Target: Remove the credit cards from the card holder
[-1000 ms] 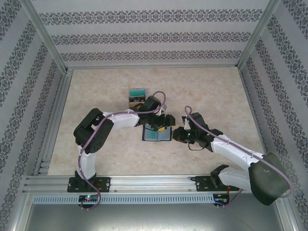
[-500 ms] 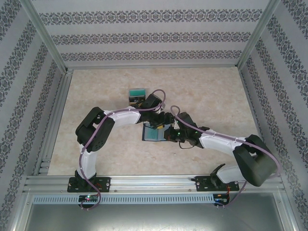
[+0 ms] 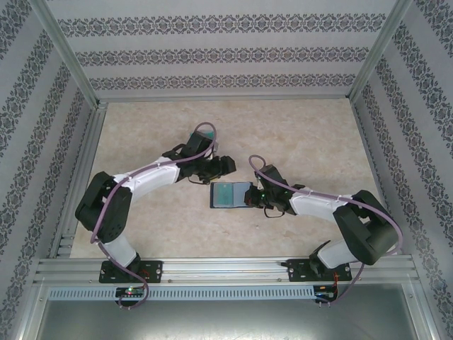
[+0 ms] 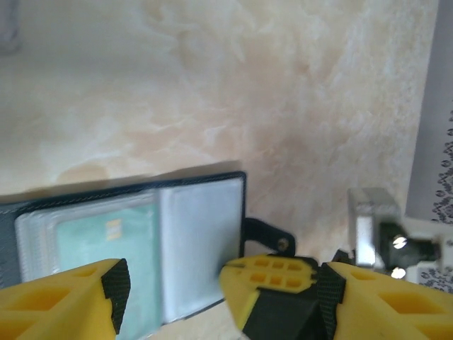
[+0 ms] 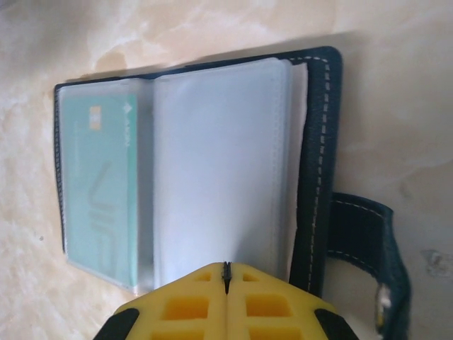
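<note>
The card holder (image 3: pixel 231 194) lies open and flat near the middle of the table (image 3: pixel 318 142), clear sleeves facing up. From the right wrist we see one teal credit card (image 5: pixel 99 191) tucked in the sleeve on the 9 o'clock half. The pale sleeves at the centre look blank, and the snap tab (image 5: pixel 361 241) sticks out at 4 o'clock.

The right gripper (image 3: pixel 253 197) sits at the holder's 3 o'clock edge. Its yellow fingers (image 5: pixel 269 308) are pressed fully together over the near rim of a clear sleeve, and we cannot tell whether they pinch it.

The left gripper (image 3: pixel 224 168) hangs at the holder's 12 o'clock side. Its fingers (image 4: pixel 67 297) are spread wide, with nothing held between them.
</note>
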Available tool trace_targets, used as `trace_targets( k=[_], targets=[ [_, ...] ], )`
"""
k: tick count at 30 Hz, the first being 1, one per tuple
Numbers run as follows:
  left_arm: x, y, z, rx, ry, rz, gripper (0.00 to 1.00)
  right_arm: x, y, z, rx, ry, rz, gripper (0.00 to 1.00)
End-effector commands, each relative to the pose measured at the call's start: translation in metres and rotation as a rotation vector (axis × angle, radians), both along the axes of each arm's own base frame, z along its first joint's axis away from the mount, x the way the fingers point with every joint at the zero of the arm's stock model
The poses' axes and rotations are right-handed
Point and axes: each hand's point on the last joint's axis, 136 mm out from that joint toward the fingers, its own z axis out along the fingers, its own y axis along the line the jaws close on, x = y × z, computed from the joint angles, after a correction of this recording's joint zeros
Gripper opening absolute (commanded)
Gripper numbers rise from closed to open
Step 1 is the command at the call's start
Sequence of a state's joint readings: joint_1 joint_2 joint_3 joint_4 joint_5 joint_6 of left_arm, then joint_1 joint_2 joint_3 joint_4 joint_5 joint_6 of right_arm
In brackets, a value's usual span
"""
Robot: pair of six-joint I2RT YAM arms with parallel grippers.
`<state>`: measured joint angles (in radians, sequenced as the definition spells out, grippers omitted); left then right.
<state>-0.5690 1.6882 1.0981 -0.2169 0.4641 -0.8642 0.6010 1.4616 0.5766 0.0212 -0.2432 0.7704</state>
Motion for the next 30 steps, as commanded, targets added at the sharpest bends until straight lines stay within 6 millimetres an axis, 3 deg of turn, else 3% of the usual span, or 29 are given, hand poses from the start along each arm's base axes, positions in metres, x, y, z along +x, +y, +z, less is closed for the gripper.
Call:
trace_targets(
  k=[1,12,20,30],
  targets=[
    [-0.017,0.009,-0.025,0.028,0.063,-0.002,0.73,0.006,-0.006,-0.005,-0.047,-0.003,0.004,0.06],
    [-0.027,-0.003,-0.049,-0.036,0.120,-0.029,0.72,0.004,-0.001,-0.010,-0.039,0.017,0.018,0.06],
    [-0.030,-0.010,-0.050,-0.044,0.120,-0.045,0.71,0.000,-0.002,-0.013,-0.043,0.025,0.017,0.06],
    [-0.033,0.012,-0.050,0.063,0.093,-0.008,0.71,-0.001,-0.001,-0.014,-0.043,0.028,0.019,0.06]
  ],
)
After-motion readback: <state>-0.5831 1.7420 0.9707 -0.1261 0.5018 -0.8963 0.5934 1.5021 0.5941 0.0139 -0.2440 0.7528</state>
